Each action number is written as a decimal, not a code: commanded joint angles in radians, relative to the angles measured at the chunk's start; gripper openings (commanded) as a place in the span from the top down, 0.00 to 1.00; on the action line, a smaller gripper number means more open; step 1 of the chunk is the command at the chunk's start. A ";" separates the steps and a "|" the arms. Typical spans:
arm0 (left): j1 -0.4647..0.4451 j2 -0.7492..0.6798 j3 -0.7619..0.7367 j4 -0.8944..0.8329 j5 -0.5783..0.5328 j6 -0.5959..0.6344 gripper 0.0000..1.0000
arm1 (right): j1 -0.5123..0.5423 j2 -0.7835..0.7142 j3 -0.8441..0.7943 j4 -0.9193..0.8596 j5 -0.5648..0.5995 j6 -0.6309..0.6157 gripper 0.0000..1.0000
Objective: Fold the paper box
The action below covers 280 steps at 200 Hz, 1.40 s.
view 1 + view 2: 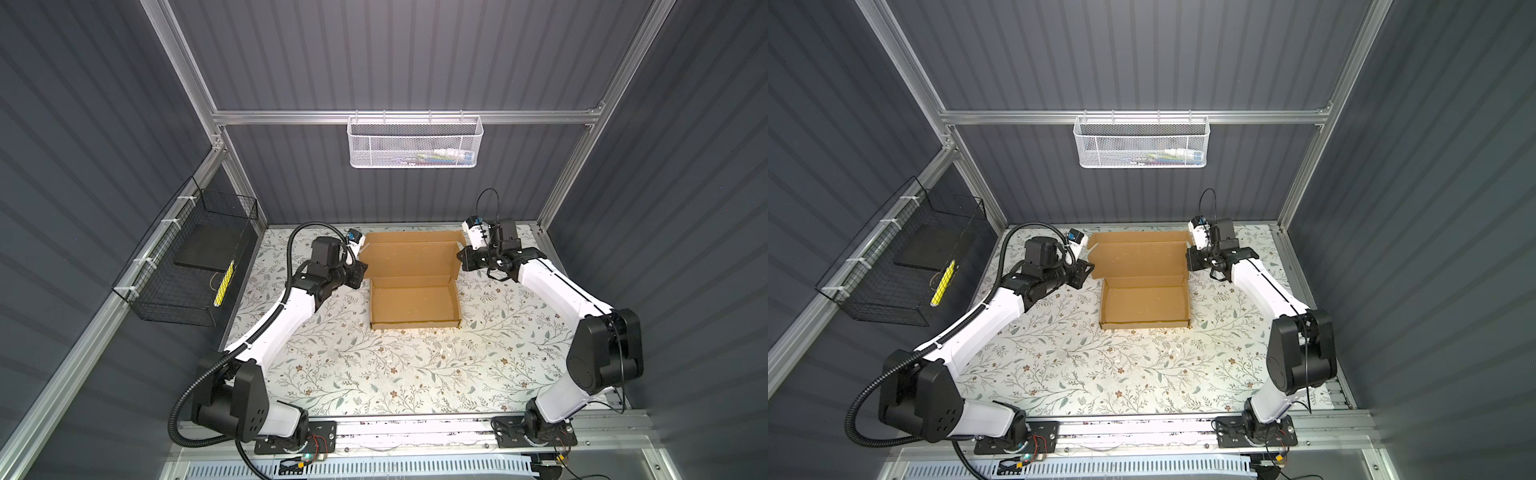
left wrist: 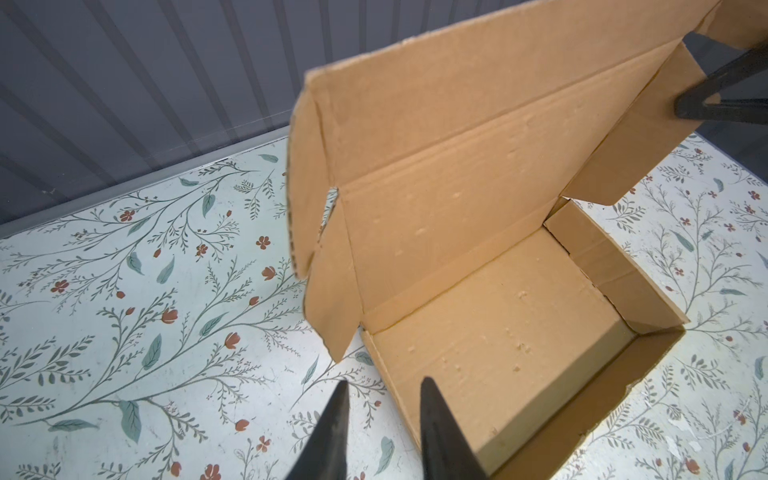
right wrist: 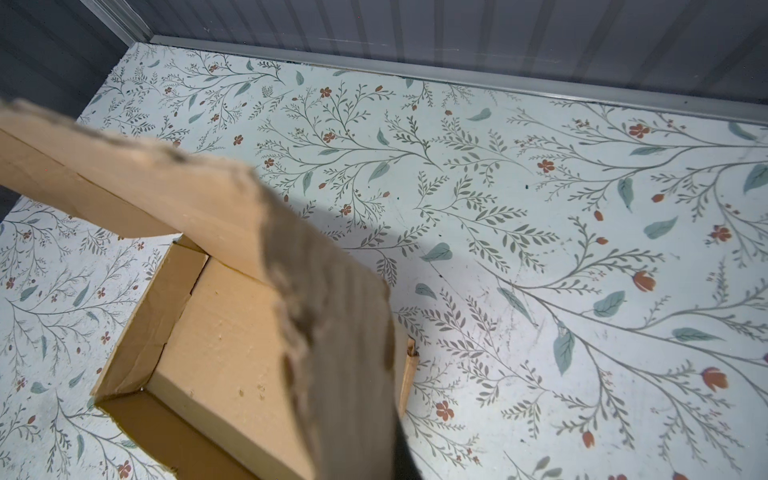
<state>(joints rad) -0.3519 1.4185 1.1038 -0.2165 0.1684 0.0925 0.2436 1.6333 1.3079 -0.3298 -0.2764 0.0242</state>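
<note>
Left gripper (image 2: 385, 381) spread beside paper box (image 2: 478, 187); right gripper (image 2: 683, 109) pinching its lid flap (image 2: 648, 137).

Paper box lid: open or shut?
Open: the paper box lid stands raised off the empty tray, right gripper pinching its side flap.

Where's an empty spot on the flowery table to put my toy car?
The biggest bare patch of the table is in front of the paper box, between the left arm and right arm, down to the metal rail. The back is crowded: the left claw and right claw flank the raised lid.
</note>
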 commanded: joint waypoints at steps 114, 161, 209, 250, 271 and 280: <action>0.061 0.140 0.169 -0.084 -0.028 -0.040 0.54 | 0.026 -0.057 -0.035 0.000 0.048 -0.012 0.95; 0.076 0.247 0.268 -0.109 0.043 -0.076 0.61 | 0.028 -0.064 -0.042 -0.001 0.057 -0.017 0.95; 0.076 0.277 0.283 -0.102 0.079 -0.101 0.66 | 0.028 -0.081 -0.059 0.003 0.071 -0.019 0.95; 0.076 0.279 0.249 -0.055 0.142 -0.157 0.69 | 0.027 -0.090 -0.074 0.015 0.081 -0.003 0.94; 0.076 0.287 0.239 -0.049 0.154 -0.175 0.71 | 0.029 -0.095 -0.086 0.026 0.083 0.008 0.94; 0.076 0.289 0.234 -0.047 0.154 -0.179 0.73 | 0.030 -0.098 -0.091 0.027 0.083 0.010 0.94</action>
<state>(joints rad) -0.2802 1.6836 1.3548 -0.2832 0.2802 -0.0483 0.2676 1.5620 1.2343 -0.3241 -0.2031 0.0212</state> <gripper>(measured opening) 0.285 0.059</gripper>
